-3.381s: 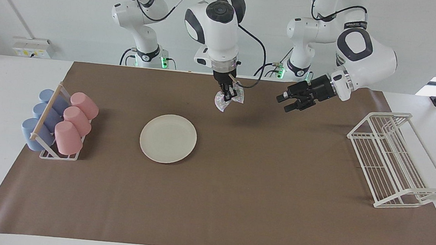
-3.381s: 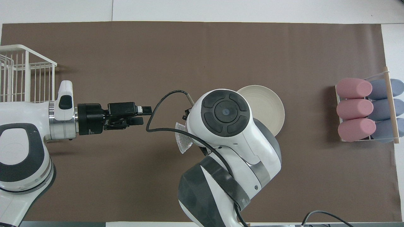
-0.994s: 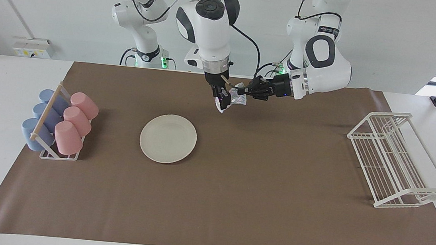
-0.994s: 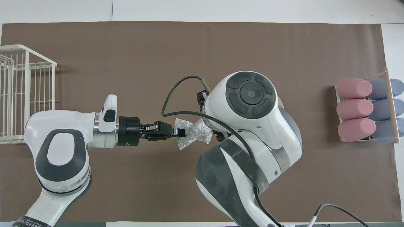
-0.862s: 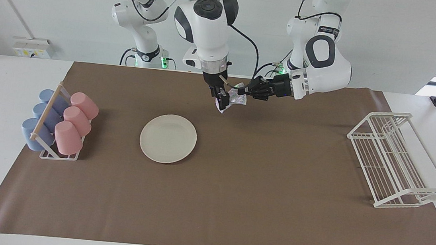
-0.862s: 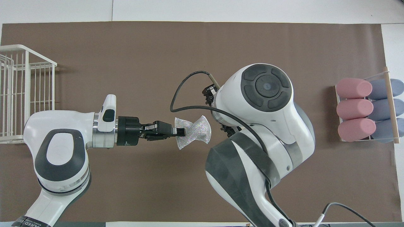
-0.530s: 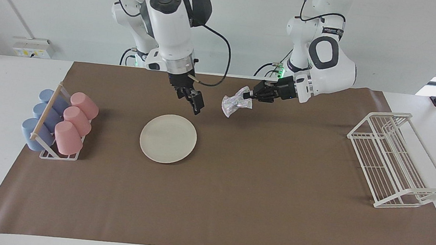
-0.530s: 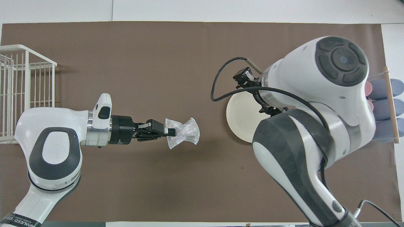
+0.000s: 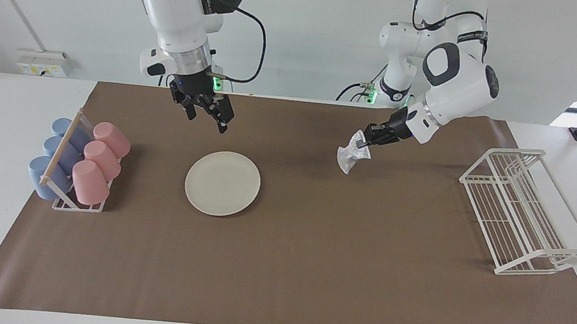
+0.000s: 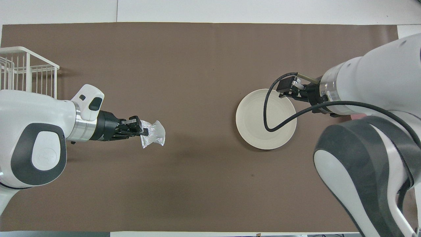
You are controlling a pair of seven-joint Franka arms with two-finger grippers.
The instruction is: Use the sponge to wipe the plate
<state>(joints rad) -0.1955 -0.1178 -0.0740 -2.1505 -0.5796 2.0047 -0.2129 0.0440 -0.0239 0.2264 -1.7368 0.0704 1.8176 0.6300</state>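
The cream-white plate (image 9: 222, 182) (image 10: 253, 128) lies flat on the brown mat, toward the right arm's end of the table. My right gripper (image 9: 206, 121) hangs open and empty above the mat, beside the plate's rim. In the overhead view its arm covers the plate's edge on the cup side. The silvery, wrinkly sponge (image 9: 349, 158) (image 10: 153, 137) dangles in the air over bare mat, between the plate and the wire rack. My left gripper (image 9: 362, 145) (image 10: 143, 131) is shut on the sponge's upper edge, and the sponge touches neither the plate nor the mat.
A small rack of pink and blue cups (image 9: 79, 163) stands at the right arm's end of the mat. A white wire rack (image 9: 522, 211) (image 10: 26, 75) stands at the left arm's end. The brown mat (image 9: 310, 270) covers most of the table.
The sponge passed from my right gripper to my left. The right gripper opened, rose and swung toward the cup rack. The left gripper carried the sponge toward the wire rack's end.
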